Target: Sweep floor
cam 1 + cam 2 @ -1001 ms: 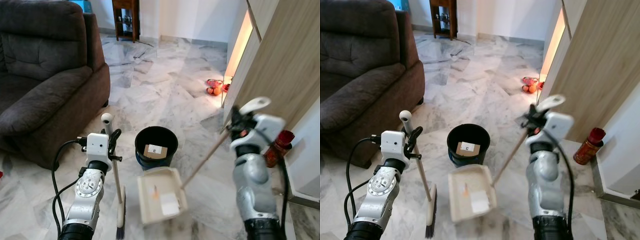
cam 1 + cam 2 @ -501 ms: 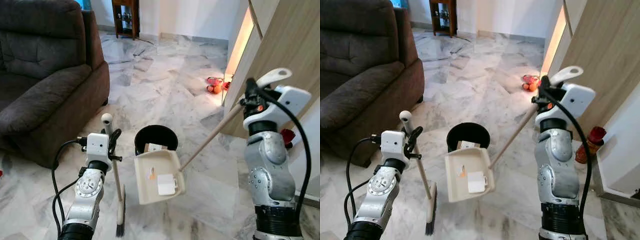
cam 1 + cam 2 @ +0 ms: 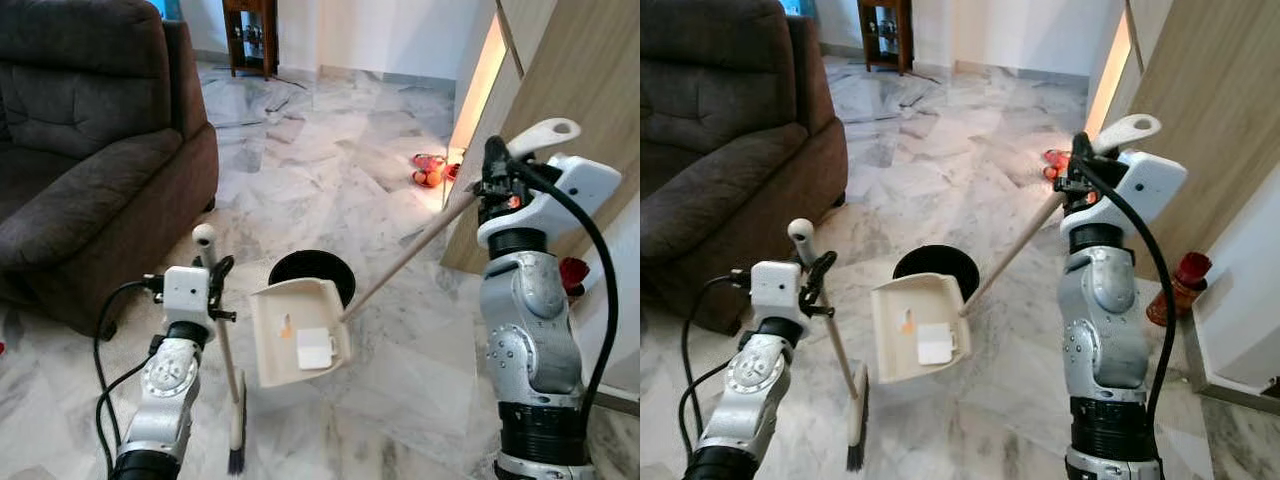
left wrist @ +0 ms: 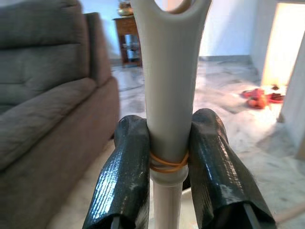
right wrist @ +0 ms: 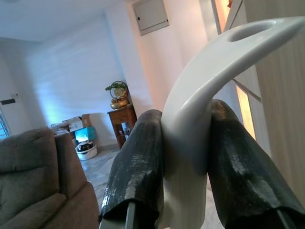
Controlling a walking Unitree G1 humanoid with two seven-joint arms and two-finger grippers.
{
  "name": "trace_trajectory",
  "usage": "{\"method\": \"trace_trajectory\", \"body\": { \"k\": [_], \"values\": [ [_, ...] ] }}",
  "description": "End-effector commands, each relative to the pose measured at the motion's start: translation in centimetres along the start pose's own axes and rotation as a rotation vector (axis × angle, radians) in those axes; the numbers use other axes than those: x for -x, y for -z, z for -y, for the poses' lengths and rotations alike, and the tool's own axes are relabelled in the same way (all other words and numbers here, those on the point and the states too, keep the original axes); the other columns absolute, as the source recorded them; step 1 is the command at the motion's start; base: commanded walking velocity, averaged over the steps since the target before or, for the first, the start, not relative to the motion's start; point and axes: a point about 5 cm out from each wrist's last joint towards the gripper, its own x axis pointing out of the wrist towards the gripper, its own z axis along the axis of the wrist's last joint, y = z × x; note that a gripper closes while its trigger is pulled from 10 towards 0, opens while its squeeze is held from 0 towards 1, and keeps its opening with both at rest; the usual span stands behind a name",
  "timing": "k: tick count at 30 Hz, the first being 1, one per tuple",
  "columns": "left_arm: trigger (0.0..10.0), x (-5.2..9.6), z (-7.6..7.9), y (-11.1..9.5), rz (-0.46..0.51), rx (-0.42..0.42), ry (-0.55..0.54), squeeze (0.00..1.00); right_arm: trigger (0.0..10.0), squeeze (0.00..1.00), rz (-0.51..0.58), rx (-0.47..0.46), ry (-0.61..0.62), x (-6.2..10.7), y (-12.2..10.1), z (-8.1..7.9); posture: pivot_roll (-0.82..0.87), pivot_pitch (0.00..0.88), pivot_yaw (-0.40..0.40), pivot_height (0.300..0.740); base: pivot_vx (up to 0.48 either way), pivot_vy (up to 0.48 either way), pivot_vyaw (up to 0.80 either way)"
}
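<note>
Right claw [image 5: 186, 157] grips the dustpan [image 3: 297, 333] handle; pan tilted over bin [image 3: 312, 272].

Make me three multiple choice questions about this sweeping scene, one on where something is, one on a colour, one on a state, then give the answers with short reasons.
1. Where is the dustpan?
A. Lifted in front of the bucket
B. On the sofa
C. Flat on the floor by the door

2. What colour is the bucket?
A. White
B. Black
C. Red

3. How does the left gripper stand?
A. Open and free
B. Shut on the dustpan handle
C. Shut on the broom

Answers: 1 A, the tilted pan hangs before the bucket's rim, held by the right gripper. 2 B, its rim and wall are black. 3 C, both black fingers press the broom's pale handle.
</note>
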Motion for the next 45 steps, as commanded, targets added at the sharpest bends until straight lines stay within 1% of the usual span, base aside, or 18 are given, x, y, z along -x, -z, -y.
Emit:
{"method": "trace_trajectory", "body": {
  "k": [1,2,6,11,36,45],
  "values": [
    [10.0,0.0,-1.1,-1.3,0.071,-0.026,-0.033,0.0,10.0,0.0,0.133,-0.039,-0.026,-0.4,-2.7,-0.7,0.04,0.0,-0.017,0.74,0.274,0.0,0.0],
    [10.0,0.2,-1.3,-1.3,0.071,-0.031,-0.04,0.0,10.0,0.0,0.14,-0.041,-0.024,-0.4,-2.9,-0.7,0.04,0.0,-0.015,0.74,0.266,0.0,0.0],
    [10.0,0.3,-1.5,-1.4,0.076,-0.03,-0.048,0.0,10.0,0.0,0.152,-0.047,-0.022,-0.4,-3.1,-0.7,0.05,0.0,-0.017,0.74,0.271,0.0,0.0],
    [10.0,0.2,-1.0,-1.5,0.078,-0.025,-0.042,0.0,10.0,0.0,0.165,-0.059,-0.047,-0.5,-3.4,-1.3,0.05,0.0,-0.017,0.74,0.274,0.0,0.0],
    [10.0,0.1,-0.6,-1.7,0.082,-0.012,-0.036,0.0,10.0,0.0,0.162,-0.078,-0.064,-0.5,-3.5,-1.7,0.05,0.0,-0.022,0.74,0.292,0.0,0.0],
    [10.0,-0.1,-0.4,-1.8,0.087,-0.009,-0.03,0.0,10.0,0.0,0.159,-0.088,-0.071,-0.5,-3.5,-1.8,0.05,0.0,-0.023,0.74,0.297,0.0,0.0]
  ]
}}
